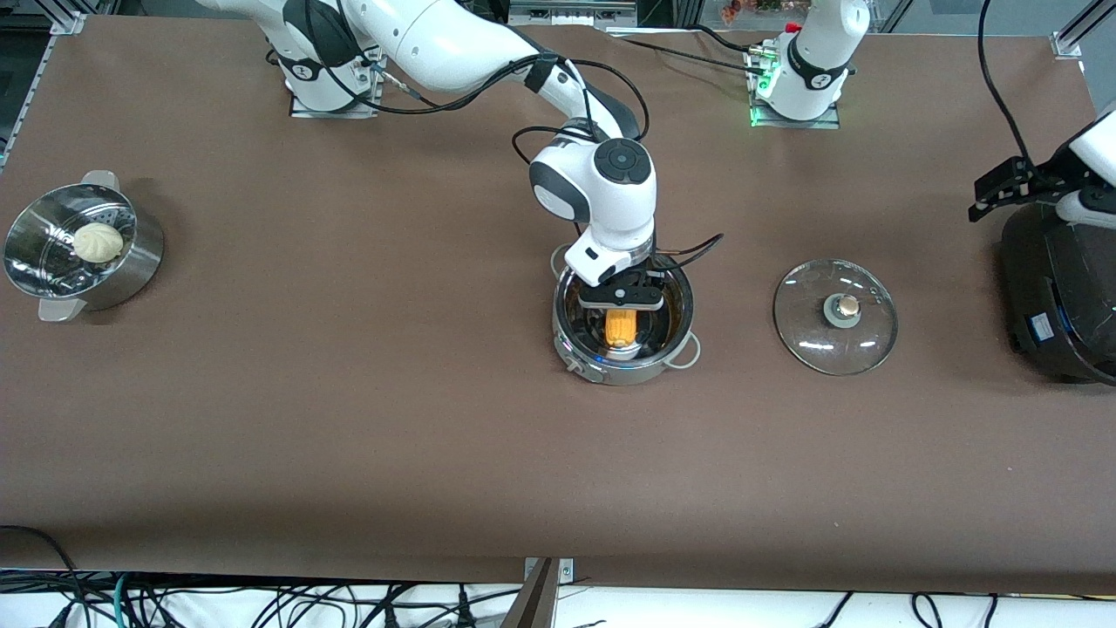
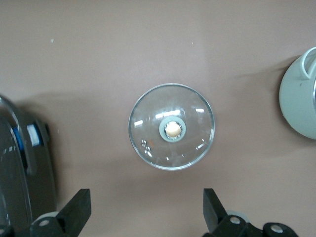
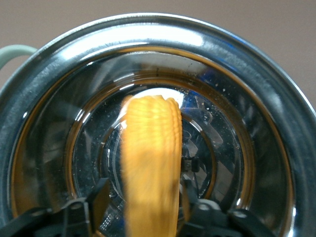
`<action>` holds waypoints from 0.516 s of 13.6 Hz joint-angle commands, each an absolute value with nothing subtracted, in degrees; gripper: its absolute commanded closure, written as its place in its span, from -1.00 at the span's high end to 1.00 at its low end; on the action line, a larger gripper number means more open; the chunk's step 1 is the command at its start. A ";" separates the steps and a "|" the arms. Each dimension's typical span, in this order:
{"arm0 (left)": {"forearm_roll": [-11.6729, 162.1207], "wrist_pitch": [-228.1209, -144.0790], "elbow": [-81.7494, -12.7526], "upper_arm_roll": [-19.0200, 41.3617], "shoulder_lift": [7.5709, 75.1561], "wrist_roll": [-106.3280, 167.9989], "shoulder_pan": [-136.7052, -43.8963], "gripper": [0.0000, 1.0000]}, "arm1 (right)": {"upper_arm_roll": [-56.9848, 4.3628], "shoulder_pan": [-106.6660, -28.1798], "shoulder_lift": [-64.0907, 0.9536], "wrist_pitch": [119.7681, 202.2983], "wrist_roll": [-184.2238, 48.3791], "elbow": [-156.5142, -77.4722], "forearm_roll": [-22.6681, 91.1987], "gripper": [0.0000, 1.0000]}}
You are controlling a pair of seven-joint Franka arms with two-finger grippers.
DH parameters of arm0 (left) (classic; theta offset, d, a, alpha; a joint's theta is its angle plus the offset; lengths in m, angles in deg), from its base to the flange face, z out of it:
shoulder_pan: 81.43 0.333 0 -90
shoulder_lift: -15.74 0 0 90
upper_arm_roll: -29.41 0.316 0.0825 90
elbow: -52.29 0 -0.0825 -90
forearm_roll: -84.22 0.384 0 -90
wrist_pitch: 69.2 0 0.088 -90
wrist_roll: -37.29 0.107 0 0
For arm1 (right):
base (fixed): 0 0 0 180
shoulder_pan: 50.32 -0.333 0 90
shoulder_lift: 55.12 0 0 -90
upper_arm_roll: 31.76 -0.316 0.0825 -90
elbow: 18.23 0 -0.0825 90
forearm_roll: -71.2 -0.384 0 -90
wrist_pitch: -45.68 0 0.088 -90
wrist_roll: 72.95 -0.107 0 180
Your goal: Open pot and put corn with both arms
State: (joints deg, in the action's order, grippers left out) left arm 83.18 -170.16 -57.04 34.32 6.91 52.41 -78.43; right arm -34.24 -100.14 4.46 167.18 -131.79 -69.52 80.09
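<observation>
Where your right gripper [image 1: 621, 307] dips into the open pot [image 1: 575, 349], its two black fingers [image 3: 101, 195] sit either side of the corn [image 1: 621, 328], close against the cob; they are opening to let go of it, though the wrist view blurs the contact. You can see the cob lying lengthwise inside the steel bowl, its tip short of the pot wall, so there is free room all round it inside the rim. One loop handle [image 1: 689, 351] sticks out toward the left arm's end of the table; the wrist housing hides the pot's rim toward the robots' edge.

Your pot sits mid-table, well clear of every edge. Beside it, toward the left arm's end, the glass lid [image 1: 835, 316] lies flat on the brown tabletop [image 1: 349, 419], knob [image 2: 173, 129] up, apart from the pot.

Your left gripper [image 1: 1003, 187] hangs by the black rice cooker [image 1: 1059, 296] at that end of the table, moving, fingers [image 2: 76, 210] spread wide and holding nothing. The cooker is cut off at the picture's edge.

Near the right arm's end stands the steamer pot [image 1: 131, 270] with a white bun [image 1: 97, 242] inside.
</observation>
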 commanded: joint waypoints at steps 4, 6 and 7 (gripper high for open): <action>86.15 -158.86 -46.25 30.99 8.80 37.40 -80.37 1.00 | -33.69 -100.95 2.89 163.72 -131.31 -68.77 81.04 1.00; 86.41 -158.67 -45.28 31.16 9.15 34.39 -81.25 1.00 | -33.61 -100.86 1.75 161.53 -130.27 -68.77 81.13 1.00; 86.41 -158.76 -43.79 31.43 10.28 34.56 -80.90 1.00 | -33.69 -100.60 0.96 160.47 -127.56 -68.77 81.22 1.00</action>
